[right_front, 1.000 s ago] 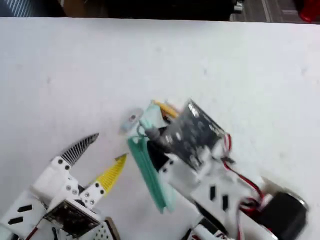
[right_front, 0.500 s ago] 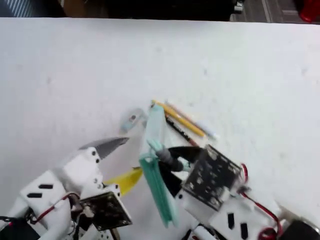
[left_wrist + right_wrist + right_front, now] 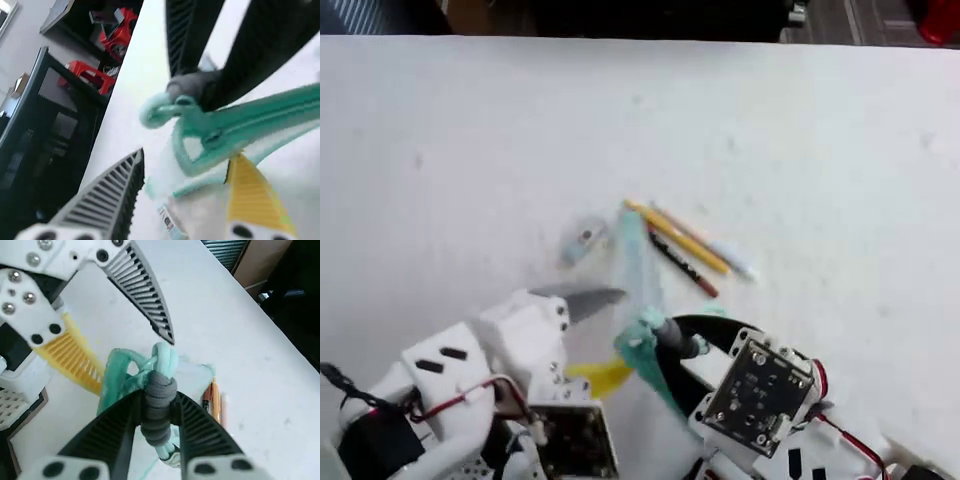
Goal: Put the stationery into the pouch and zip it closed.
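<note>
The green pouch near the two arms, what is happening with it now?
The right tool is shut on the grey cord pull of the mint green fabric pouch. The left tool is open around the pouch's end and has not gripped it. A yellow pencil, a dark pen and a white pen lie on the white table beyond the pouch, not yet packed.

The left gripper point(image 3: 628, 332) is showing one grey ribbed finger point(image 3: 582, 301) and one yellow finger point(image 3: 602, 377). Red cables point(image 3: 450, 405) are trailing over both white arms point(image 3: 435, 365).
</note>
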Action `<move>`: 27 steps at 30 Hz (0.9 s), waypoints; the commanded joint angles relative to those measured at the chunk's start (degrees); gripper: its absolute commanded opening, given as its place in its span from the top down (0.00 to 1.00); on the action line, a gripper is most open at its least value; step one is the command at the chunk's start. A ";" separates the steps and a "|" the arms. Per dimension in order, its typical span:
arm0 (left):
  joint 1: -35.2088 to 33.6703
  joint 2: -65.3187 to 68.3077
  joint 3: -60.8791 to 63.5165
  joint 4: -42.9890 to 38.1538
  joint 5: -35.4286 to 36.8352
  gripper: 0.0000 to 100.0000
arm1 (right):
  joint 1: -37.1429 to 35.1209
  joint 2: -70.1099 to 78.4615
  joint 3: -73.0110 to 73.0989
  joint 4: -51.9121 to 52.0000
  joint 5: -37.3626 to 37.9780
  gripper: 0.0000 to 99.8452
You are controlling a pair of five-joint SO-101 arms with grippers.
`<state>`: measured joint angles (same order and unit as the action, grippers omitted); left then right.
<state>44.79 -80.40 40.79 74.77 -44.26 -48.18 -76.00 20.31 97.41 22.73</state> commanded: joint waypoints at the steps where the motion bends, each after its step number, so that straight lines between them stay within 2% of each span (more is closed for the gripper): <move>1: 7.78 2.33 -1.14 -5.80 3.43 0.72 | -0.66 0.04 0.35 1.19 1.23 0.98; 7: 8.84 2.33 9.41 -16.44 3.87 0.72 | -0.66 -0.40 0.35 1.10 1.32 0.98; 9: 8.75 2.24 12.04 -18.64 6.24 0.72 | -0.66 -0.31 0.18 1.10 2.81 0.98; 12: 5.49 1.98 13.01 -19.96 9.32 0.72 | -0.31 -0.40 0.00 1.10 6.68 0.98; 17: 0.40 1.98 11.43 -19.60 15.65 0.72 | -0.22 -0.40 0.09 -1.36 6.95 0.98; 24: -5.58 1.89 11.43 -19.69 22.15 0.73 | 12.88 0.66 0.53 -10.42 6.86 0.98; 27: -8.84 1.89 11.16 -19.96 26.55 0.73 | 15.43 4.00 0.53 -12.53 6.86 0.98</move>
<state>40.57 -80.04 54.15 57.01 -23.08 -35.52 -75.56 21.10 87.74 28.97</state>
